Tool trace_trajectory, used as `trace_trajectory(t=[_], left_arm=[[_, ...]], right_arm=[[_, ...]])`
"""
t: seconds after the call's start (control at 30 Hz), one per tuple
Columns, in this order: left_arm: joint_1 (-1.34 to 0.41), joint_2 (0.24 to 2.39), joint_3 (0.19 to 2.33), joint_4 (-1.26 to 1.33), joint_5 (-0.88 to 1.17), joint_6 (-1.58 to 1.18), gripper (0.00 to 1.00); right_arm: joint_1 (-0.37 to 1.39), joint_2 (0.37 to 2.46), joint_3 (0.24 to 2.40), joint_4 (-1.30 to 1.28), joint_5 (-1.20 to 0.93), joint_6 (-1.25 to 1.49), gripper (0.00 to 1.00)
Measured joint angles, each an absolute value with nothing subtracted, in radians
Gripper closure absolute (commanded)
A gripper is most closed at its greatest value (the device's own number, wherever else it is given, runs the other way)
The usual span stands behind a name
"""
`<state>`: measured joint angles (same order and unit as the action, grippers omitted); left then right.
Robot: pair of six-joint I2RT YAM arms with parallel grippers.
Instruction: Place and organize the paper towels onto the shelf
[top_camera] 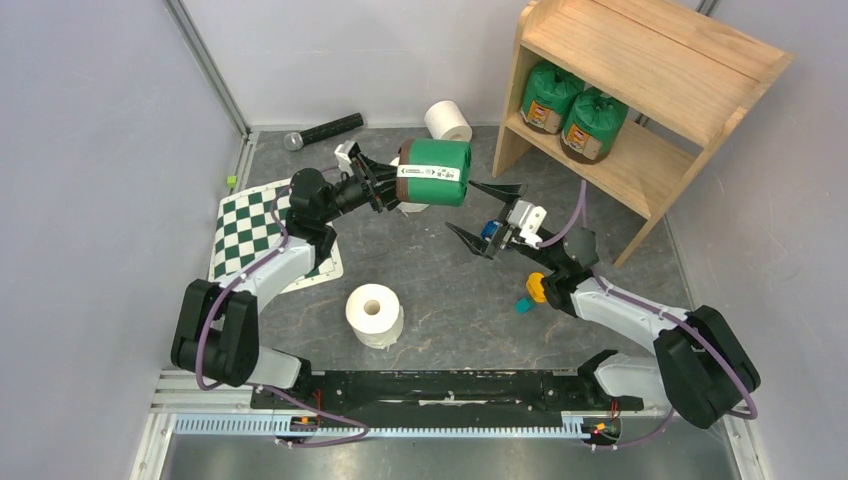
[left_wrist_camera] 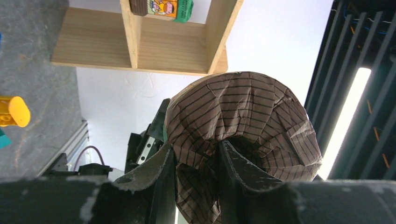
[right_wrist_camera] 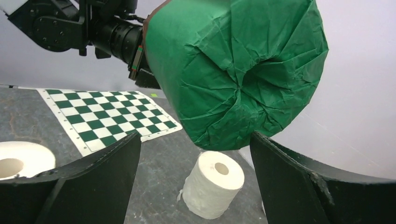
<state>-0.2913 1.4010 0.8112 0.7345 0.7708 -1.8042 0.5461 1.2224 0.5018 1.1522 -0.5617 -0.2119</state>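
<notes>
My left gripper [top_camera: 388,186] is shut on the gathered brown-striped end [left_wrist_camera: 243,121] of a green-wrapped paper towel roll [top_camera: 434,171] and holds it on its side above the table. My right gripper [top_camera: 483,214] stands open just right of that roll, its fingers apart from the green end [right_wrist_camera: 238,70]. The wooden shelf [top_camera: 650,60] stands at the back right, with two green rolls [top_camera: 548,95] [top_camera: 592,125] on its lower tier. Bare white rolls stand at the back [top_camera: 448,120] and the front [top_camera: 375,313]. A third white roll [right_wrist_camera: 214,184] stands under the held roll.
A black microphone [top_camera: 322,130] lies at the back wall. The green-white checkerboard mat [top_camera: 245,235] lies at the left under my left arm. Small yellow [top_camera: 537,287] and teal [top_camera: 523,305] pieces sit by my right arm. Grey walls close in on both sides.
</notes>
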Motion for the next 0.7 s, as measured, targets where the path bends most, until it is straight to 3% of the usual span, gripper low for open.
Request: trace_trajectory(t=[0.43, 0.7], left_arm=[[-0.310, 1.423, 0.811, 0.811, 0.770, -1.870, 0.71], [-0.323, 1.428, 0.811, 0.809, 0.772, -1.870, 0.71]], right_arm=[[0.546, 1.232, 0.557, 1.202, -0.540, -0.229, 0.13], [0.546, 1.224, 0.561, 1.210, -0.552, -0.235, 0.25]])
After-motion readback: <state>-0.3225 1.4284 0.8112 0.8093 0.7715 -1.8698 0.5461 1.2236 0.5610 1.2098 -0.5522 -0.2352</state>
